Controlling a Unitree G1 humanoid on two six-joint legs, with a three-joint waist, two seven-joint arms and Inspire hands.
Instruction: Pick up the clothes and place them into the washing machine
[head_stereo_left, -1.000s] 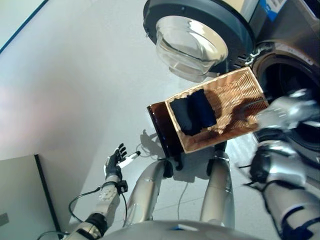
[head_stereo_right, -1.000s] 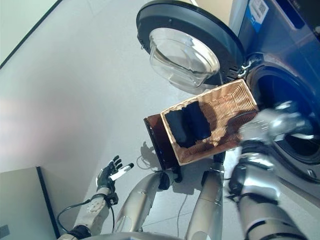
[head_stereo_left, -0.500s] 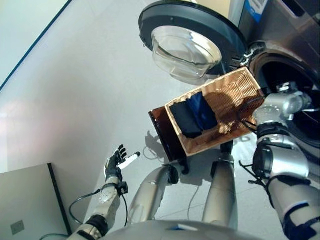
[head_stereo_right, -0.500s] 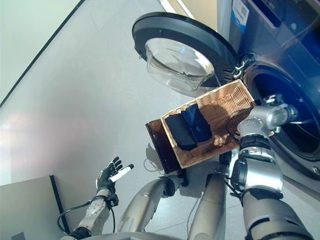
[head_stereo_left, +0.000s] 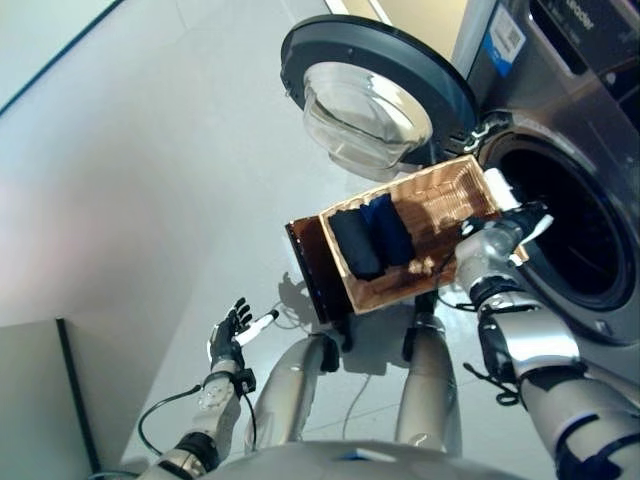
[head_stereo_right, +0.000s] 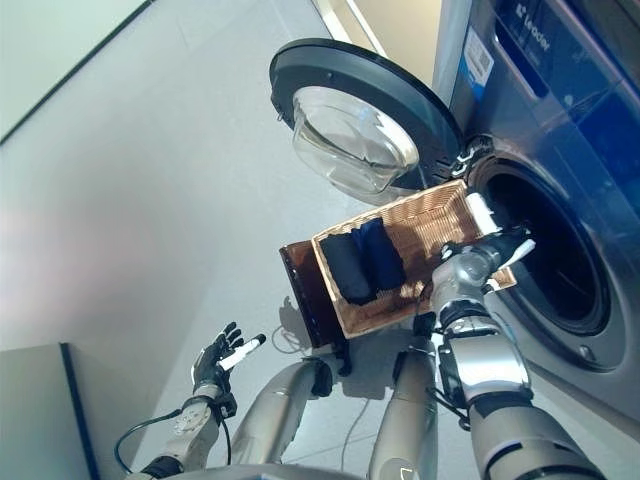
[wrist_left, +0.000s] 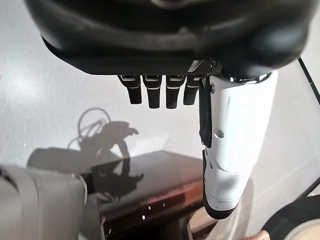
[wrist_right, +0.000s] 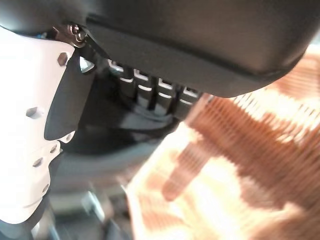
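Observation:
Two folded clothes (head_stereo_left: 366, 238), one black and one dark blue, lie in the left end of a wicker basket (head_stereo_left: 440, 205). The basket rests on a dark stand (head_stereo_left: 308, 272) in front of the washing machine, whose drum mouth (head_stereo_left: 565, 235) is uncovered. My right hand (head_stereo_left: 512, 228) hovers at the basket's right end, beside the drum mouth. It is open with straight fingers (wrist_right: 150, 92) and holds nothing; the basket's weave (wrist_right: 240, 165) shows past them. My left hand (head_stereo_left: 232, 335) hangs low on the left over the floor, open and empty, fingers (wrist_left: 155, 90) spread.
The machine's round glass door (head_stereo_left: 370, 95) stands swung open beyond the basket. A grey panel (head_stereo_left: 40, 400) fills the lower left corner. Light floor (head_stereo_left: 150, 180) stretches to the left of the basket.
The whole view has shifted. My right hand has drawn back from in front of the drum mouth to the basket's right end. The left hand and the clothes have stayed put.

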